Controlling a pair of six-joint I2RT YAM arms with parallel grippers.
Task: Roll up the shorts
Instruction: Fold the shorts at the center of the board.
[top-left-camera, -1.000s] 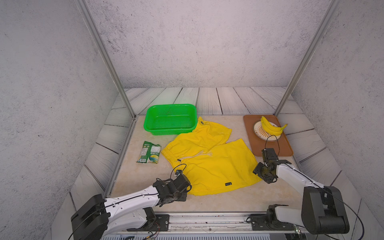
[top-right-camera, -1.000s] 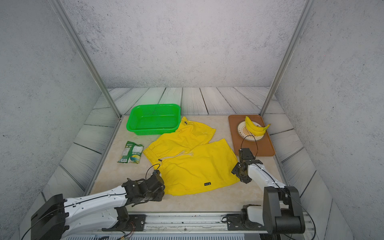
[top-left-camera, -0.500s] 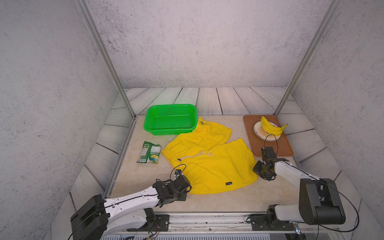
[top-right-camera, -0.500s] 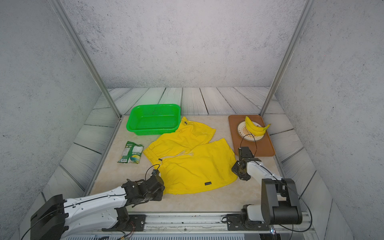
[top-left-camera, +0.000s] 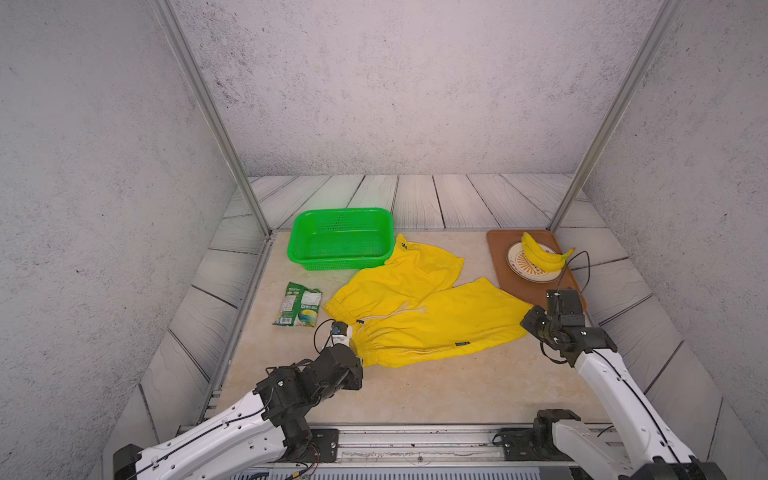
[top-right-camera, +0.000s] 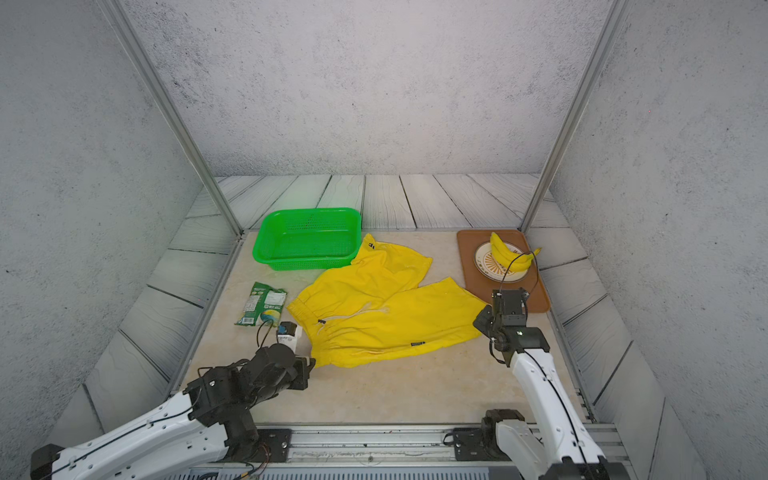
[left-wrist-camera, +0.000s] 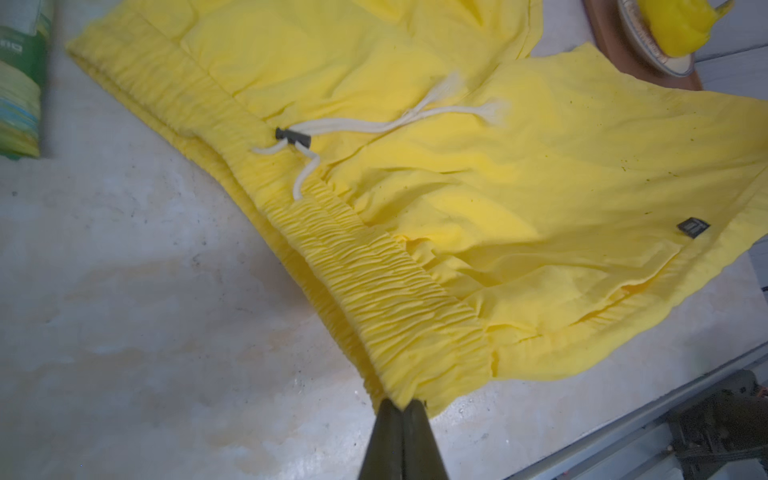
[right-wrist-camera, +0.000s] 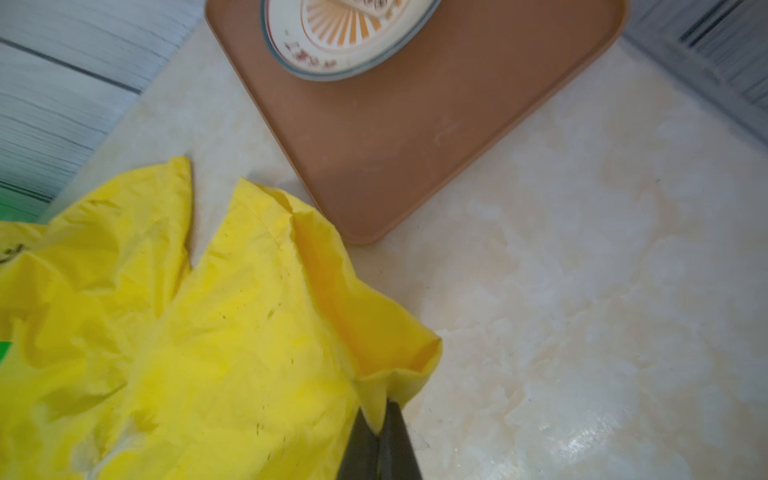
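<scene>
The left gripper (left-wrist-camera: 402, 409) has its 2 fingers pressed together on the near corner of the elastic waistband (left-wrist-camera: 374, 274), with a pinch of gathered fabric between the tips; the right gripper (right-wrist-camera: 380, 419) is clamped the same way on the hem (right-wrist-camera: 399, 361) of the near leg, where the cloth stands up in a small open pocket. Between those 2 grips the near edge of the shorts is raised off the table while the far part still lies on it, waistband at the left and 2 legs splayed right and far; the white drawstring (left-wrist-camera: 374, 124) trails loose across the front. The far leg's corner touches the green basket (top-left-camera: 332, 262); the near leg's hem lies just beside the brown tray (top-left-camera: 528, 291) carrying a plate (top-left-camera: 510, 257) of bananas (top-left-camera: 540, 255); a snack packet (top-left-camera: 299, 304) sits left of the waistband, apart from it.

This looks like the grasping step finished and the rolling not yet begun (no turn of fabric shows anywhere). The next move probably calls for both arms, the near edge already lifted, to keep it taut and pull the shorts to the right, the waistband toward the near side, without the fabric sagging between them.
</scene>
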